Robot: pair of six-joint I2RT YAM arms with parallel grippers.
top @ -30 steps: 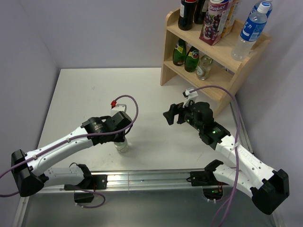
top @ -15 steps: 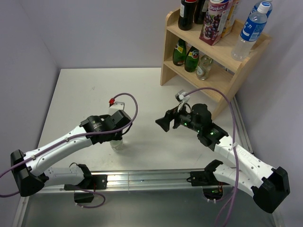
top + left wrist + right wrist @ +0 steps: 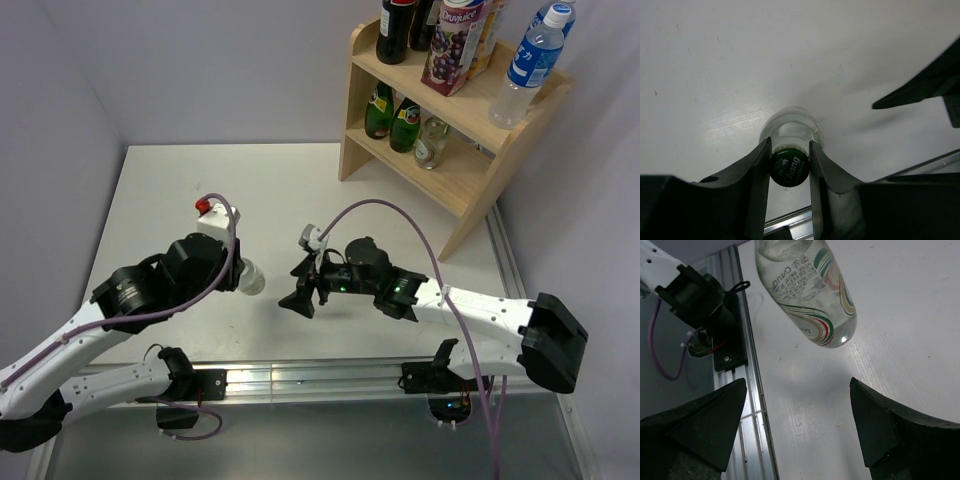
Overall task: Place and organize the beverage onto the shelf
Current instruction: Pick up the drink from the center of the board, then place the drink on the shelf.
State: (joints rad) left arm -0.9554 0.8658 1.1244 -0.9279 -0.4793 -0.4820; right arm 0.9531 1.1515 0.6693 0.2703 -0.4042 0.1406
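Wooden shelf [image 3: 455,178], top view: at your 1 o'clock, both tiers already stocked with drinks.
Clear bottle [image 3: 249,279], top view: yours still to place, tilted over the surface [image 3: 170,190].
Left wrist view: left gripper [image 3: 789,167] fingers [image 3: 757,165] pinch the green cap [image 3: 789,170], printed "Chang".
Right wrist view: right gripper [image 3: 797,385] fingers [image 3: 715,415] spread, the bottle at 12 o'clock untouched; label "Chang".

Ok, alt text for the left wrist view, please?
The left hand is shut on the green cap of a clear glass bottle, seen end-on with the white table behind it. The dark fingers of the right hand poke in at the right edge.
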